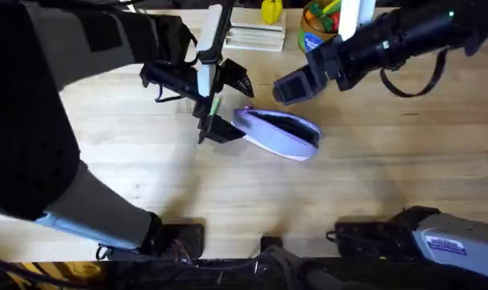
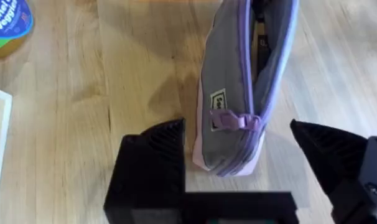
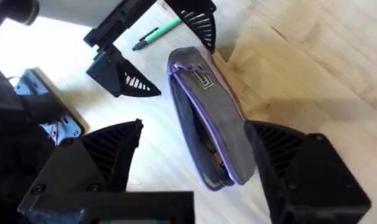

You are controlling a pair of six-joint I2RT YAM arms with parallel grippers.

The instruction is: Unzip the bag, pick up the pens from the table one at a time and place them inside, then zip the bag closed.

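Observation:
The lavender bag [image 1: 280, 131] lies at mid-table with its zipper open and dark lining showing. My left gripper [image 1: 228, 105] is open at the bag's left end; in the left wrist view its fingers [image 2: 154, 162] stand either side of that end and the zipper pull [image 2: 229, 119]. A light green pen [image 1: 214, 105] lies on the table just left of the bag, under the left gripper, also seen as the pen [image 3: 157, 34]. My right gripper [image 1: 296, 84] hovers open above the bag's far side, and the bag [image 3: 207, 118] lies well below its fingers [image 3: 288, 155].
A white slatted rack [image 1: 256, 36] lies at the back, with a yellow item [image 1: 270, 10] and a bowl of colourful pieces [image 1: 320, 20] beside it. The bowl has a blue label on its side. Bare wooden tabletop [image 1: 389, 161] stretches right and front.

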